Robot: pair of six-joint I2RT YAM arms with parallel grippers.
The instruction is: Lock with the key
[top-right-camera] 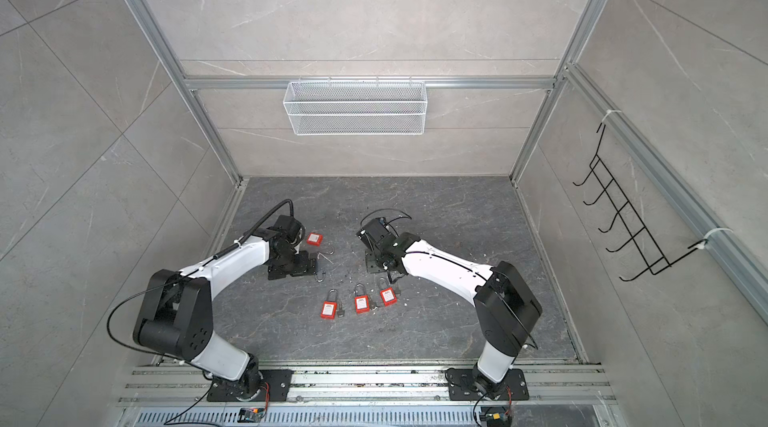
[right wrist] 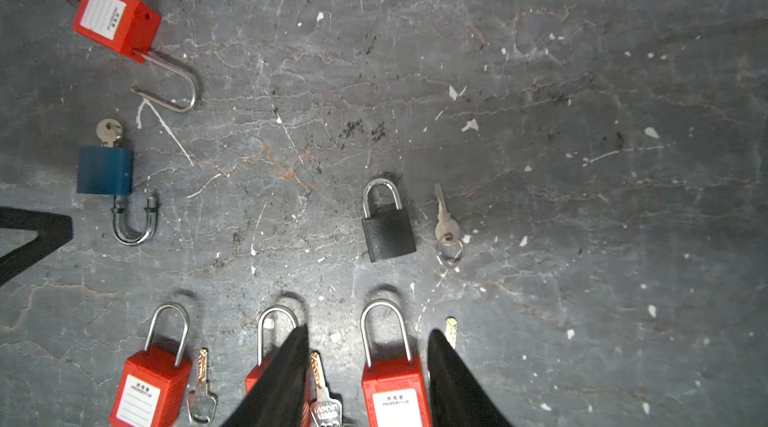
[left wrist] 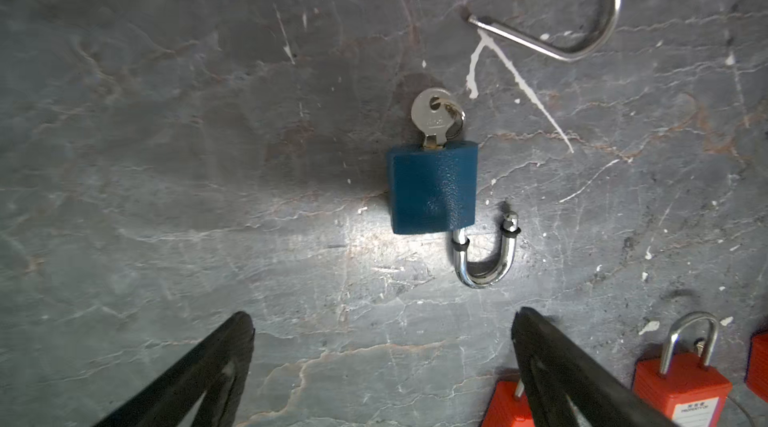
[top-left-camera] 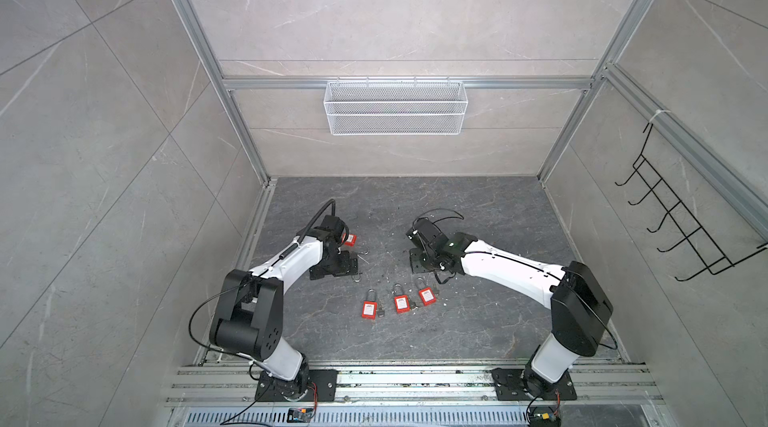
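Clock face laid on the top views, 12 at the back wall.

Dark grey stone-look counter: six padlocks lie flat on it. Left arm reaches to 9 o'clock of the counter's middle, right arm to about the middle itself.

Left jaws: spread wide, empty, hovering over the blue square-bodied padlock without touching it. Right jaws: parted partway, nothing pinched that I can see, above the row of three red plastic-bodied padlocks at 6 o'clock.

Blue padlock, at 9: its steel shackle is out, free end swung clear of the body. A fourth red padlock, at 12 from the blue one, is likewise unlatched. The row of three and the small black padlock have their shackles seated.

Keys: a round-headed silver key sits in the blue keyway. The black padlock's key lies loose just beside it.

Judgement: four locks look finished and the blue one is the lock in hand, at the approach stage. Next move likely calls for steadying the body, swinging the free end over its hole, pressing it home, then turning the key. The key head is a small target, so alignment matters.
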